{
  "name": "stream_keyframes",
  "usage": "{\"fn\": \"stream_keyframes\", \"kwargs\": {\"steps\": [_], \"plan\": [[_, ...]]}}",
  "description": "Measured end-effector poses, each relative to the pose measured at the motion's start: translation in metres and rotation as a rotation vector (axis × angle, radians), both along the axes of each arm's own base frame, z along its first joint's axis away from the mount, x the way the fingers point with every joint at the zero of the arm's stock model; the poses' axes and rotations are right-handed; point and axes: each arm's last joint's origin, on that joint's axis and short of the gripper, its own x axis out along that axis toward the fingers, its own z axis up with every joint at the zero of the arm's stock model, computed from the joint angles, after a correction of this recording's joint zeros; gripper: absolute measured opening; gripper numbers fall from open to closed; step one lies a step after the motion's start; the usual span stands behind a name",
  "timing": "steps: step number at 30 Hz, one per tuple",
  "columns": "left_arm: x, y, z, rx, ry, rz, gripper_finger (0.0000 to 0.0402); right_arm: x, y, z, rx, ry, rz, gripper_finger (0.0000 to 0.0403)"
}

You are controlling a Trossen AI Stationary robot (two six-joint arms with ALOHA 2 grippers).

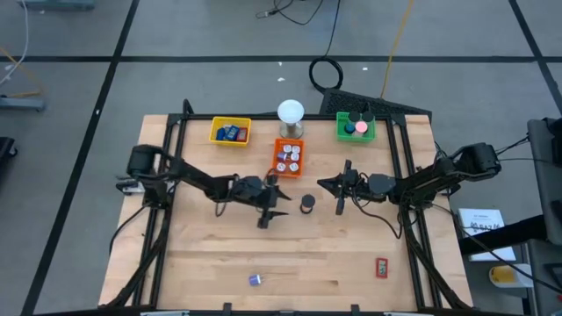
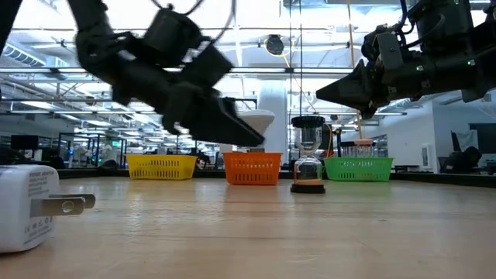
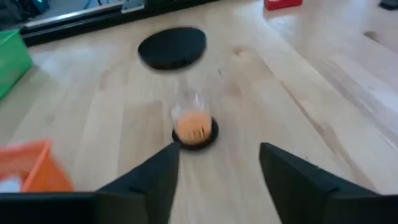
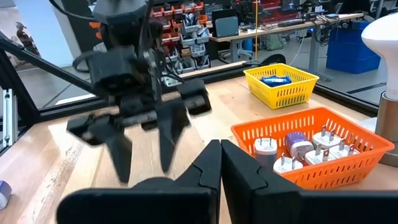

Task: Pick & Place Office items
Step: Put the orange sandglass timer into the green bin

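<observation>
The left gripper (image 1: pixel 274 207) hangs over the middle of the worktop (image 1: pixel 219 254), its fingers (image 3: pixel 155 177) spread apart and holding nothing. Just right of it a small sand timer (image 1: pixel 307 204) stands upright on the wood. The right gripper (image 1: pixel 338 186) waits right of the timer, fingers pressed together and empty. Far back sit a yellow tray (image 1: pixel 230 132), an orange tray (image 1: pixel 288 157) of white plugs, and a green tray (image 1: pixel 355 128).

Between my left tool (image 1: pixel 274 207) and right tool (image 1: pixel 334 186) stands only the small hourglass (image 1: pixel 307 204); counter (image 1: pixel 211 254) in front lies open apart from a red block (image 1: pixel 381 267) and a small white-and-blue plug.
</observation>
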Motion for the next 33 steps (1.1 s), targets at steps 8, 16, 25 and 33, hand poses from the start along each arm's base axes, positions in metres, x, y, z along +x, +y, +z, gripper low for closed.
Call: {"fn": "stream_keyframes", "kwargs": {"steps": [8,16,25,33], "plan": [[-0.071,0.003,-0.004,-0.08,-0.069,0.035,0.0108,0.0,0.0,-0.001,-0.004,0.007,0.0,0.0004],[-0.107,0.004,-0.001,-0.109,-0.145,0.039,0.0062,0.0,0.0,0.006,-0.011,-0.056,0.0,0.0004],[-0.109,0.004,-0.002,-0.128,-0.131,0.047,0.0056,0.0,0.0,0.014,-0.004,-0.137,0.0,0.0004],[-0.109,0.004,-0.002,-0.135,-0.132,0.05,0.0056,0.009,-0.004,0.039,0.055,-0.314,0.132,0.0003]]}}
